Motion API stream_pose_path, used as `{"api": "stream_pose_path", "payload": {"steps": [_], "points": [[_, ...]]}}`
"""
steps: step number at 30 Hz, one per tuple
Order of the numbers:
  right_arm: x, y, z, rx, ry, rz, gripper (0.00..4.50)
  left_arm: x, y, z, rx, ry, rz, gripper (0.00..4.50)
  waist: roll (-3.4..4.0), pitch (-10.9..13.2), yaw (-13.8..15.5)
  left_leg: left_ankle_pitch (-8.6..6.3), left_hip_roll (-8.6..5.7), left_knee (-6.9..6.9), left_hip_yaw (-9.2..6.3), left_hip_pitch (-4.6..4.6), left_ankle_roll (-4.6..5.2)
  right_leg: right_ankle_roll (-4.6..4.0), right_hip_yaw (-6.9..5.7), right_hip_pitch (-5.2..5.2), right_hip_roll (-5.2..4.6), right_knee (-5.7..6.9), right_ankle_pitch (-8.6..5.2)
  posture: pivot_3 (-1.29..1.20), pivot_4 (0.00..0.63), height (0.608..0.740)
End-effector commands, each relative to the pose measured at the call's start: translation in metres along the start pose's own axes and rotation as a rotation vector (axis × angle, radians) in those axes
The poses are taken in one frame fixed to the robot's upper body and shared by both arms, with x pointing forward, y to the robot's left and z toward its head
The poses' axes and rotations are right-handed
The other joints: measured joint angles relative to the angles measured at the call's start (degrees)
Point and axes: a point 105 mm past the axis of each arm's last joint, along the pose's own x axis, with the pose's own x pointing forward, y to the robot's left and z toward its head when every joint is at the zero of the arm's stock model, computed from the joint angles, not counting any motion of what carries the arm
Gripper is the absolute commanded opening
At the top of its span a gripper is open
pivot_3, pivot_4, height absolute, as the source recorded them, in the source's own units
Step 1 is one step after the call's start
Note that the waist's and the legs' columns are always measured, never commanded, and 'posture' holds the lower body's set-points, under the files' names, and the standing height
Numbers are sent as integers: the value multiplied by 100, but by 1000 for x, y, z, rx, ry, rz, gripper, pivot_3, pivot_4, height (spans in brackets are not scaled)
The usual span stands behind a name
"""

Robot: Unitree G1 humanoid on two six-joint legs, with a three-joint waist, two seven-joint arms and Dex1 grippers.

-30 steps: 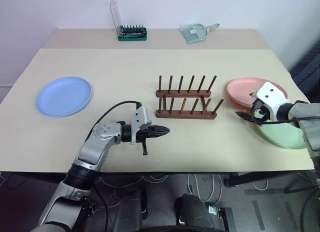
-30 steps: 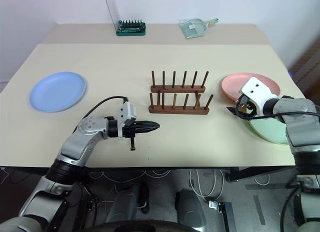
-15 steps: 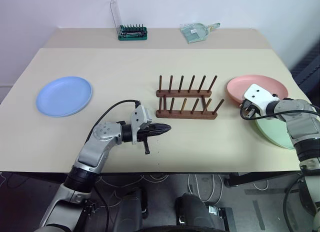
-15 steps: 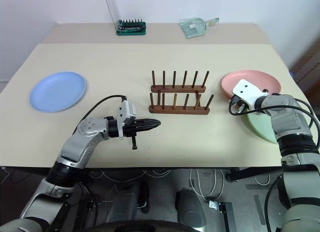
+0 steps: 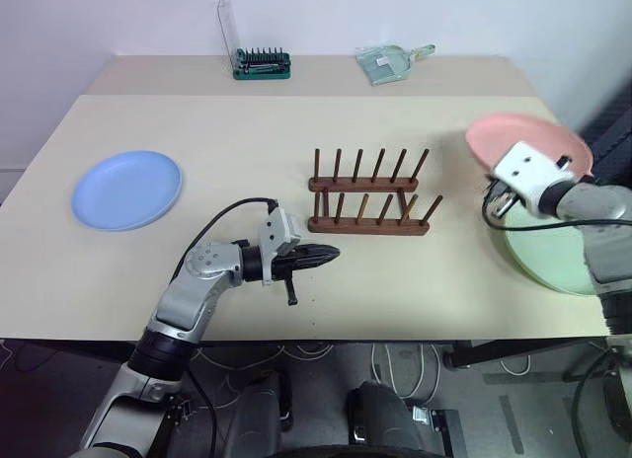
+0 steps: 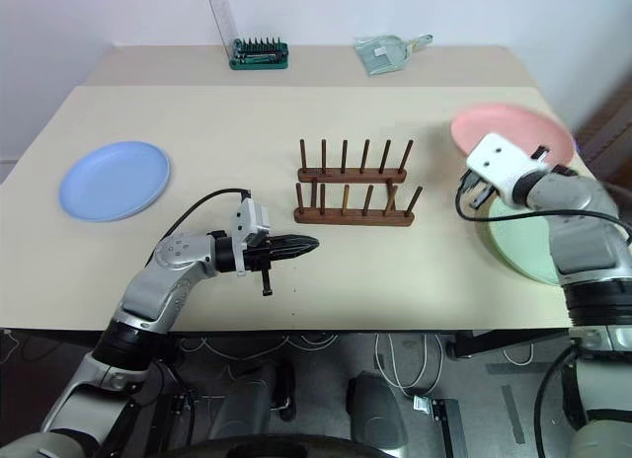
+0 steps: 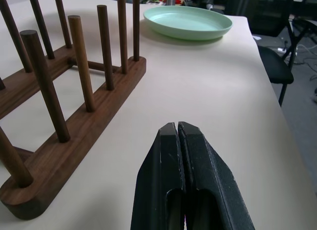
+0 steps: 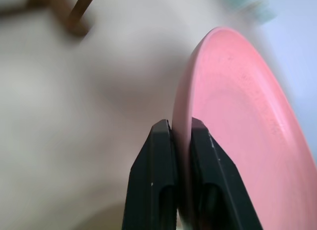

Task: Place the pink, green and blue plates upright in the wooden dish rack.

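Head view, right gripper: closed on the near rim of the pink plate, which is lifted off the table and tilted, its far edge higher.
Head view, rack: sits mid-table, its two rails running left to right, all peg gaps empty; it lies to the left of the held plate.
Head view, green plate: flat on the table partly under the right arm.
Head view, blue plate: flat at the far left of the table, well apart from the rack.
Head view, left gripper: shut and empty, hovering over the table just in front of the rack.
Left wrist view, fingers: pressed together with nothing between them; the rack's near rail runs beside them, the green plate beyond it.
Right wrist view, fingers: clamp the pink rim from both sides, the plate seen at a slant.
Key relation: the plate's face must turn crosswise to the rails to drop between pegs; the right arm holds it and is the nearer one for that.
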Motion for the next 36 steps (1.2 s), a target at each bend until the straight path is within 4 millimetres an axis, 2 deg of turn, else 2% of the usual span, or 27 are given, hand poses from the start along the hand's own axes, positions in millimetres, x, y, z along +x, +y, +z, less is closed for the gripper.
{"api": "stream_pose_path", "payload": {"steps": [1, 2, 5, 7, 10, 12, 16, 20, 27, 36], "points": [[-31, -26, 91, 205, -419, -79, 35, -1, 5, 11, 37, -45, 24, 27, 0, 0, -21, 0, 2, -1, 0, 1, -1, 0, 1, 0, 1, 0, 0, 0, 150, 732], [-40, -25, 110, 297, -522, -60, 35, 0, 6, 12, 41, -52, 35, 27, 0, 0, -18, 1, 3, -2, -1, 1, -2, -1, 3, 0, 2, 1, 0, 0, 150, 732], [-59, -19, 144, 514, -725, 29, 35, 0, 10, 15, 46, -68, 55, 27, -2, 0, 12, 0, 2, -2, -6, -1, 0, -1, -1, 2, -2, 3, 1, 0, 150, 732], [-68, -16, 157, 615, -809, 71, 35, -1, 11, 17, 53, -82, 66, 27, -3, -1, 28, -5, 1, -1, -10, -6, 7, -1, -2, 4, -6, -2, 1, 0, 150, 732], [-71, -10, 165, 847, -900, 130, 35, -1, 14, 23, 60, -117, 87, 27, -3, -1, 22, -23, -2, -1, -14, -11, 37, -1, -5, 4, -11, -5, 1, 0, 150, 732], [-70, -3, 165, 935, -905, 161, 35, -1, 17, 27, 58, -140, 106, 27, -3, -1, 20, -24, -3, 0, -14, -14, 39, -1, -5, 2, -12, -4, 1, 0, 150, 732], [-66, 11, 150, 1144, -879, 184, 35, -3, 22, 38, 46, -200, 143, 27, -3, -1, 17, -24, -3, -2, -14, -21, 40, -1, -6, -6, -9, -4, 1, 0, 150, 732], [-61, 23, 139, 1258, -837, 197, 35, -5, 23, 39, 46, -213, 159, 27, -2, -1, 12, -23, -4, -1, -13, -24, 41, -1, -6, -13, -6, 1, 1, 0, 150, 732], [-52, 33, 127, 1360, -792, 172, 35, -3, 21, 42, 40, -217, 153, 27, -2, -1, 4, -24, -3, -2, -12, -24, 41, -1, -6, -16, 0, 2, 1, 0, 150, 732], [-43, 34, 113, 1417, -755, 126, 35, -5, 20, 38, 27, -210, 145, 27, -2, -1, 7, -24, -3, -3, -11, -27, 41, 0, -6, -19, 0, 1, 1, 0, 150, 732]]}}
